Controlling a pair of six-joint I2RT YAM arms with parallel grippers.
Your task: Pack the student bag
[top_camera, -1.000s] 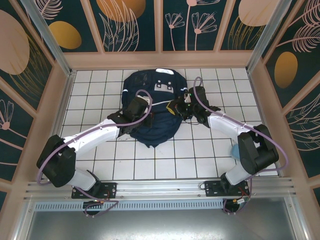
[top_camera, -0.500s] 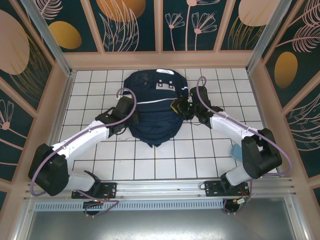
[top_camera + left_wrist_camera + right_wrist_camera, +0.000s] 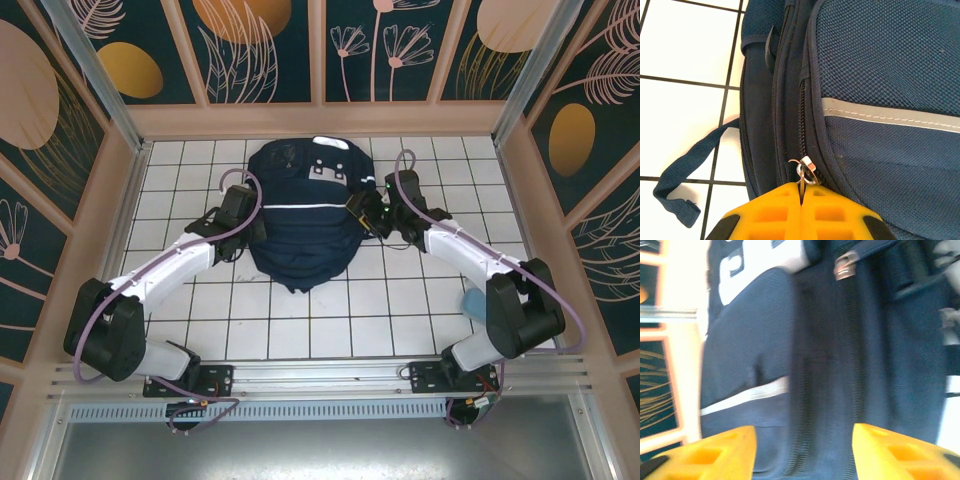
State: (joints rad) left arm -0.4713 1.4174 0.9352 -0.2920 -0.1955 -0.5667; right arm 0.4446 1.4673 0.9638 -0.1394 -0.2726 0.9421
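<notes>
Navy fabric student bag [image 3: 300,235] lies flat on the white tiled table [image 3: 400,320], far-centre, between the two arms. In the top view its long axis runs near-to-far. The top end with white/grey patches [image 3: 328,168] points at the far wall, and the narrower bottom end points back toward the arm bases. Thin white stripe [image 3: 300,207] crosses it side to side.

Left gripper [image 3: 801,192] is at the bag's left flank, its yellow fingers pressed together and pinching a metal zipper pull [image 3: 804,169] on the side zip. The pull ring sticks out just above the fingertips. Loose dark strap [image 3: 690,170] trails off the bag onto the tiles beside it.

Right gripper [image 3: 804,440] is at the bag's right flank, jaws spread with nothing clamped between them. Blurred bag fabric and a zip line lie beyond the fingers. Second metal pull [image 3: 844,265] sits further along that zip, apart from the fingers.
</notes>
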